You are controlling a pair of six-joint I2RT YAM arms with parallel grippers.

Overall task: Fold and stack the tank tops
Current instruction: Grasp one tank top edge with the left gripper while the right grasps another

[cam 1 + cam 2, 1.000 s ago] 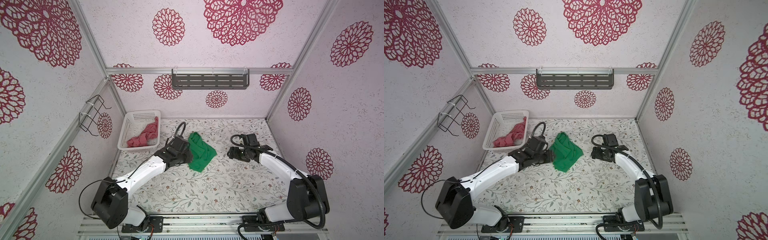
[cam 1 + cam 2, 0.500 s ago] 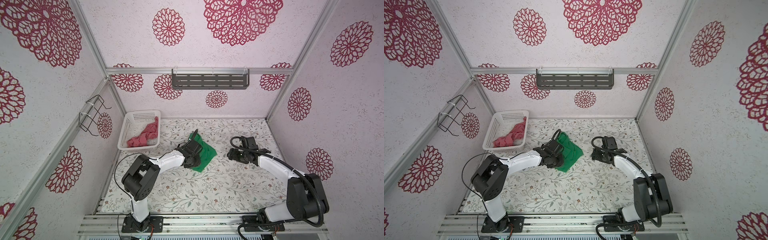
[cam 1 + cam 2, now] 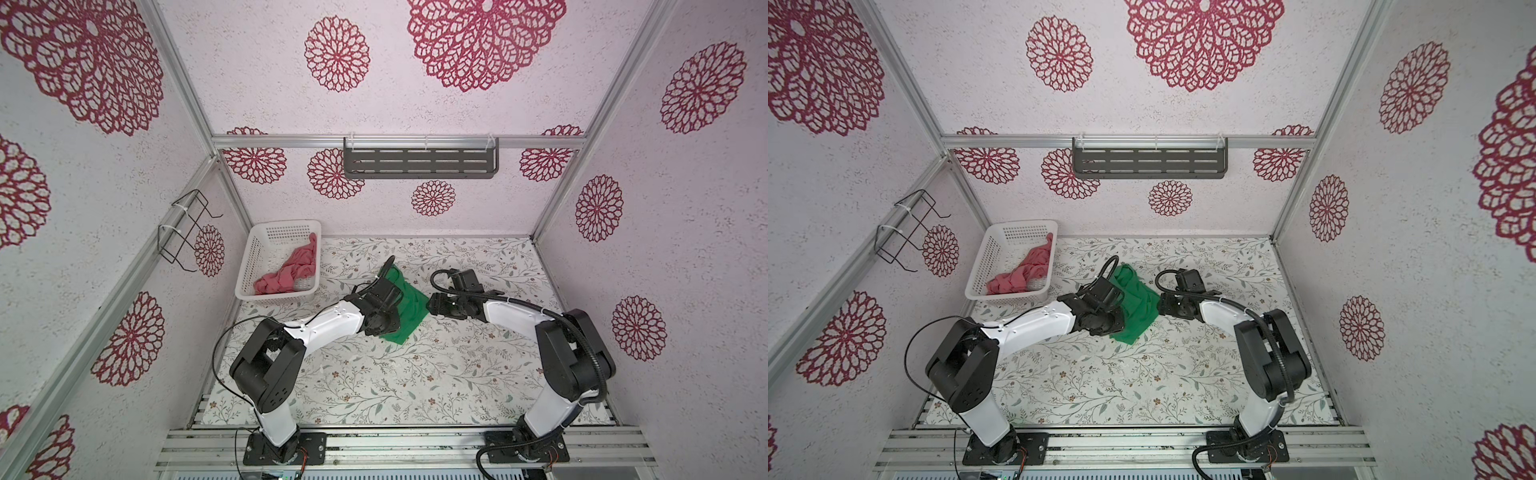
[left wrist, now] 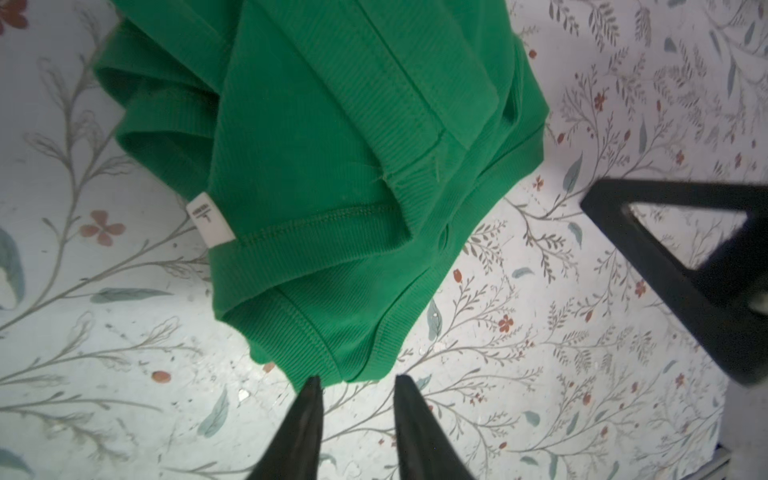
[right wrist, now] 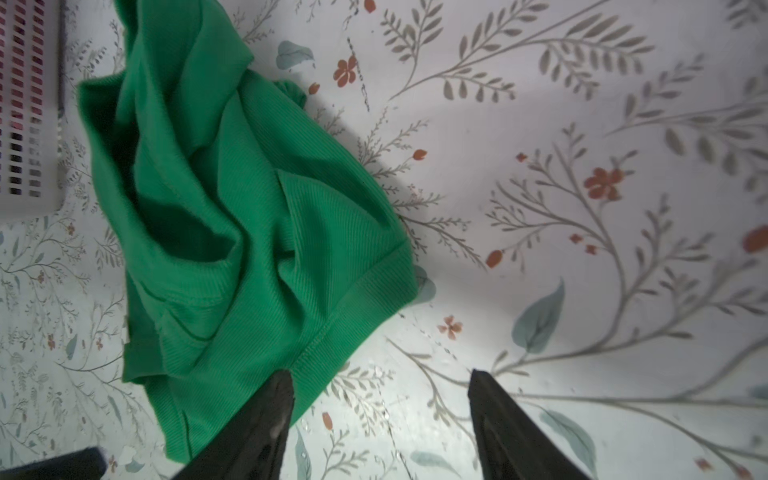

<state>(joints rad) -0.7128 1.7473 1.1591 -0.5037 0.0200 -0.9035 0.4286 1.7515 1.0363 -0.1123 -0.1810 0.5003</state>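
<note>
Mid-counter (image 3: 415,374), the green top (image 3: 411,309) lies in a loose, half-folded bundle, with layers overlapping and the hems showing. In both top views its long axis runs from the back of the counter toward the front, slightly slanted.

The left claw (image 4: 357,380) is narrowly parted and pinches nothing. Bare counter shows between its fingers, and a hem corner of the green top (image 4: 316,166) sits right at the tips, with the rest of the cloth straight ahead. The right claw (image 5: 380,374) is spread wide and also empty. One finger overlaps the hem edge of the green top (image 5: 249,228), the other is over bare counter, and most of the cloth lies ahead and off to one side.

Key relation: both claws sit at the bundle's edges from opposite sides. The left arm is nearer, since its wrist is over the cloth, while the right claw (image 3: 434,305) is just beside the right edge. My guess is that the next grab goes for a hem corner, and the left claw lines up better with one.

The pink top (image 3: 291,272) is crumpled in the basket (image 3: 286,226) at the back left, well apart from both claws and not yet folded.

Hidden or unclear:
- The left wrist covers the bundle's left part in both top views, so the left claw's tips can't be seen from above.
- Straps and neckline can't be told apart in the folds.
- A white label (image 4: 210,222) pokes out, but its print is unreadable.
- Can't tell whether either claw's tips touch the counter.
- The basket wall cuts off part of the pink top.
</note>
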